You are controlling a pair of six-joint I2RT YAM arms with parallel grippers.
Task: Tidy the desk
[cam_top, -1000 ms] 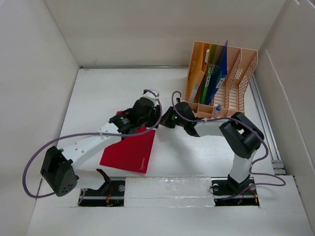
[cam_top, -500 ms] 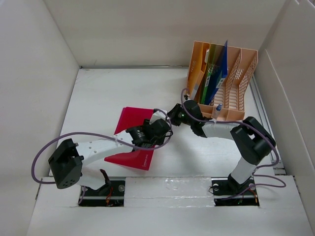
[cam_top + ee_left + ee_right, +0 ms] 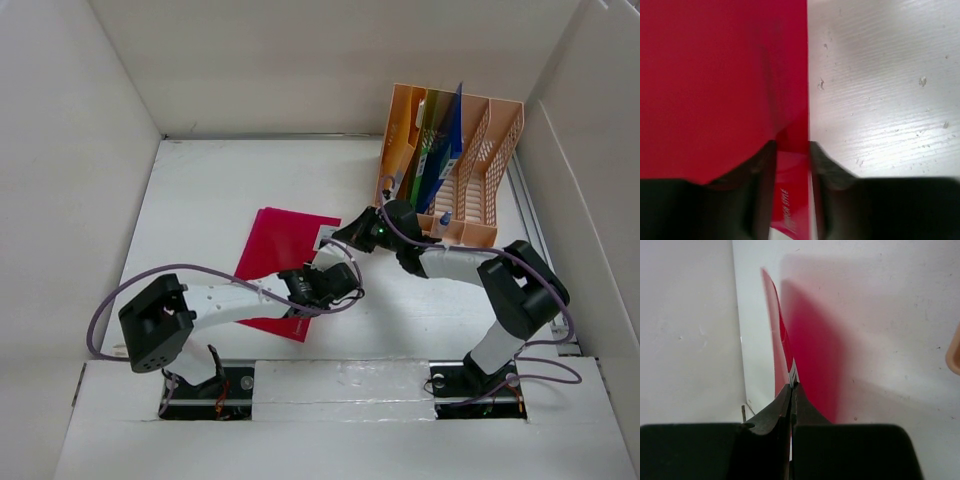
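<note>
The desk (image 3: 200, 190) spreads out white and matte in front of me, boxed in by plain white wall panels (image 3: 300, 60) on the left, far and right sides. Up close through my left wrist camera its surface (image 3: 880, 90) shows fine streaks and small specks. A red folder (image 3: 280, 245) lies left of centre on it, and a peach file rack (image 3: 480, 190) stands in the far right corner with orange, green and blue folders upright in its slots.

My right gripper (image 3: 345, 238) is pinched tight on the folder's far right corner, fingers pressed together on the thin edge (image 3: 785, 340), which stands edge-on and throws a pink glow onto the white behind it. My left gripper (image 3: 340, 285) sits at the folder's near right edge, the jaws a narrow gap apart with a red strip (image 3: 792, 190) between them; I cannot tell whether they press it.
</note>
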